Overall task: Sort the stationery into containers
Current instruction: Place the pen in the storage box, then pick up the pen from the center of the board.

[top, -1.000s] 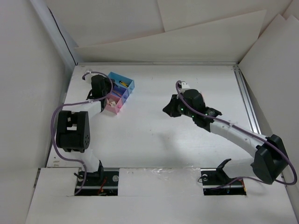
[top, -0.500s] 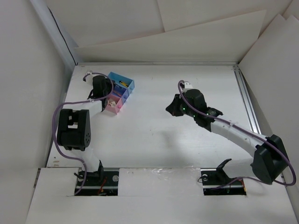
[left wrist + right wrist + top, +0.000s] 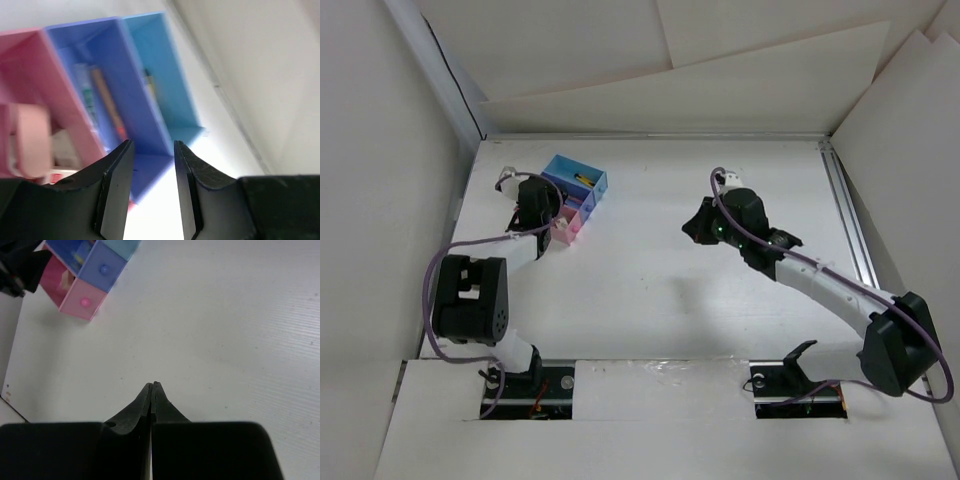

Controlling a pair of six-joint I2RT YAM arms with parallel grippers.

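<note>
The left gripper [image 3: 151,149] hangs low over the near end of the containers [image 3: 590,195], its two fingers apart with nothing between them. Through the gap shows the near end wall of the violet bin [image 3: 120,47], the middle one of the three. Inside that bin, just beyond the fingertips, a slim light-blue pen [image 3: 84,92] and a slim pinkish-orange pen [image 3: 107,102] lie side by side along its length. In the light-blue bin [image 3: 167,65], on the right of the violet one in the left wrist view, a small yellow piece [image 3: 148,86] rests against the shared wall. In the pink bin [image 3: 42,67], on the other side, sits a pale beige block [image 3: 62,147] beside something rounded and pink — too blurred to name. The right gripper [image 3: 151,387] is well apart from the bins, out over the bare white table [image 3: 225,340], fingers pressed together and holding nothing — the bins sit far off at the upper left of its wrist view.
</note>
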